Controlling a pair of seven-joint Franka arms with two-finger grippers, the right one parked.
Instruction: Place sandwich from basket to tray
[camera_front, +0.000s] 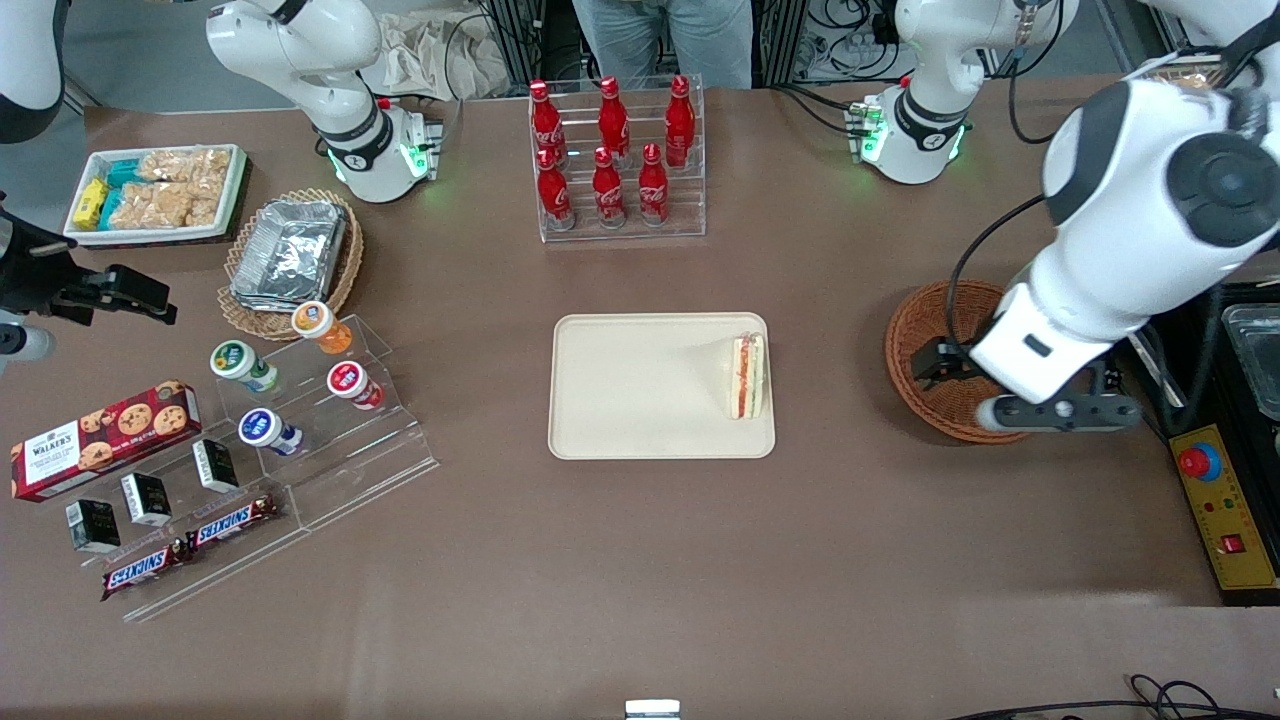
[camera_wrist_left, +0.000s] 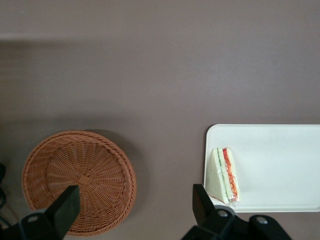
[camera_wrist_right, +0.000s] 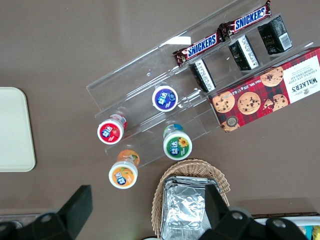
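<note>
The sandwich (camera_front: 747, 377) stands on the cream tray (camera_front: 630, 390), at the tray's end nearest the reddish-brown basket (camera_front: 915, 330). Its orange-red filling edge faces up. The basket looks empty in the left wrist view (camera_wrist_left: 80, 170). My left gripper (camera_front: 935, 365) hovers over the basket, open and empty. In the left wrist view the gripper (camera_wrist_left: 134, 200) spans the gap between the basket and the tray (camera_wrist_left: 280, 160), with the sandwich (camera_wrist_left: 226, 175) beside one finger (camera_wrist_left: 200, 200).
A rack of red cola bottles (camera_front: 615, 160) stands farther from the front camera than the tray. Toward the parked arm's end are a tan basket with a foil container (camera_front: 290, 255), an acrylic stand with cups (camera_front: 300, 400), a cookie box (camera_front: 105, 425) and a white snack tray (camera_front: 155, 190). A control box (camera_front: 1215, 500) lies beside the basket.
</note>
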